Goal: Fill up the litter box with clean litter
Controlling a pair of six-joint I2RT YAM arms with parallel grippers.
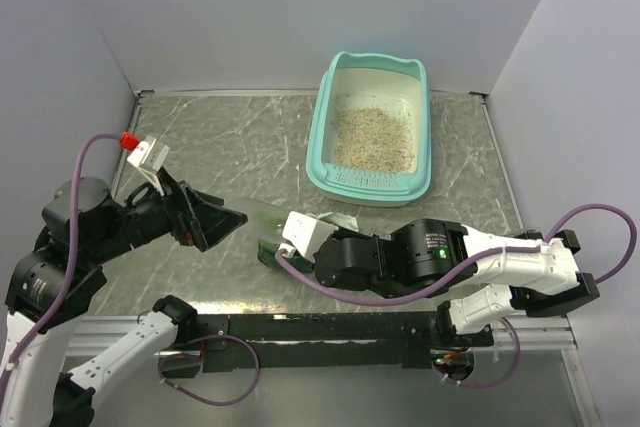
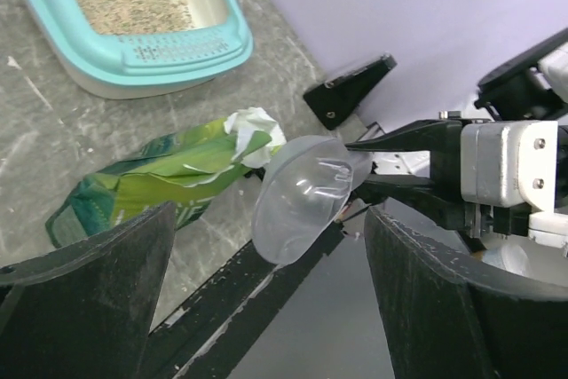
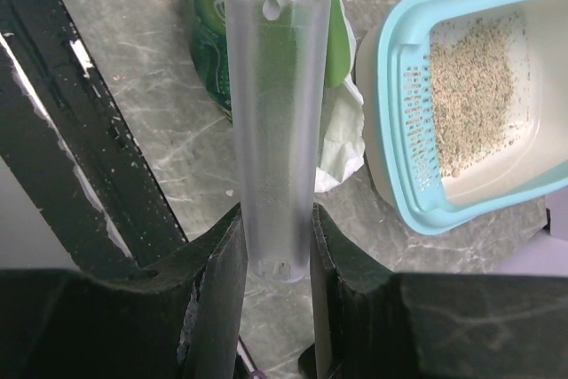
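The right tool point(image 3: 275, 230) clamps the clear scoop point(image 3: 275, 113), left tool point(image 2: 269, 219) gapes wide; green pouch point(image 2: 169, 175) print unreadable.

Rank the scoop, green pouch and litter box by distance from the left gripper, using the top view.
From the left gripper:
1. The clear scoop, just ahead of its open fingers.
2. The green pouch, on the table just past the scoop, slightly nearer the arm bases.
3. The litter box, far off to the right, against the back wall.
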